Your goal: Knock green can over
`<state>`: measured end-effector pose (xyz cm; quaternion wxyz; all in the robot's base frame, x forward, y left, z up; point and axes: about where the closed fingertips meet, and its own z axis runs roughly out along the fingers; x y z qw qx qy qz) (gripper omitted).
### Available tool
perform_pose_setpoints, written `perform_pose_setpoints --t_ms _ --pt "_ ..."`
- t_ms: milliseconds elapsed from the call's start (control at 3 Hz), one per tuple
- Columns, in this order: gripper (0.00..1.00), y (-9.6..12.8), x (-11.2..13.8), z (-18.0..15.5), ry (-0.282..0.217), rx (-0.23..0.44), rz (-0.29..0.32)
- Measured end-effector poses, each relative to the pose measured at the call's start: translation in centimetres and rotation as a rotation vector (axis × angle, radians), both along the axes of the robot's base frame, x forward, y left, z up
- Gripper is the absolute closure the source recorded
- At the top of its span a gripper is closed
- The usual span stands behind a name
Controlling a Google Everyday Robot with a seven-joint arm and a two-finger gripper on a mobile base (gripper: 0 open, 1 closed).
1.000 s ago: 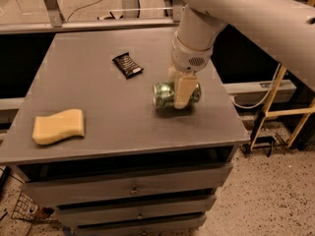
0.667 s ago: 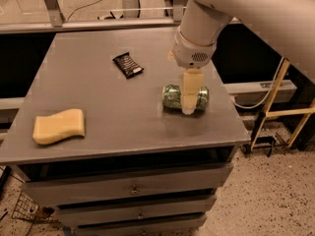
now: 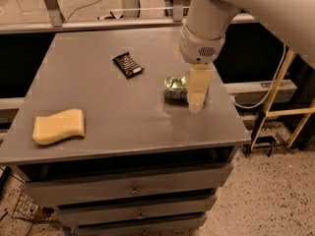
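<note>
The green can (image 3: 174,88) lies on its side on the grey table (image 3: 108,117), towards the right edge, its silver top facing left. My gripper (image 3: 196,98) hangs from the white arm directly in front of the can's right half and hides it. The pale fingers (image 3: 196,85) point down, with their tips well above the table surface.
A black snack wrapper (image 3: 128,65) lies on the table left of and behind the can. A yellow sponge (image 3: 58,126) lies near the front left corner. The table's right edge is just right of the gripper. Drawers sit below the tabletop.
The gripper has moved right and forward. The can has rolled a little to the right with it and still lies on its side.
</note>
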<state>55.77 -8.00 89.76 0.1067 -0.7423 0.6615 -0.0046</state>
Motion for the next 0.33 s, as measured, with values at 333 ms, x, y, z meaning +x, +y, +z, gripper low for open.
perform_pose_setpoints --t_ms 333 --pt "0.0 -3.43 -1.66 0.88 -0.022 0.001 -0.077"
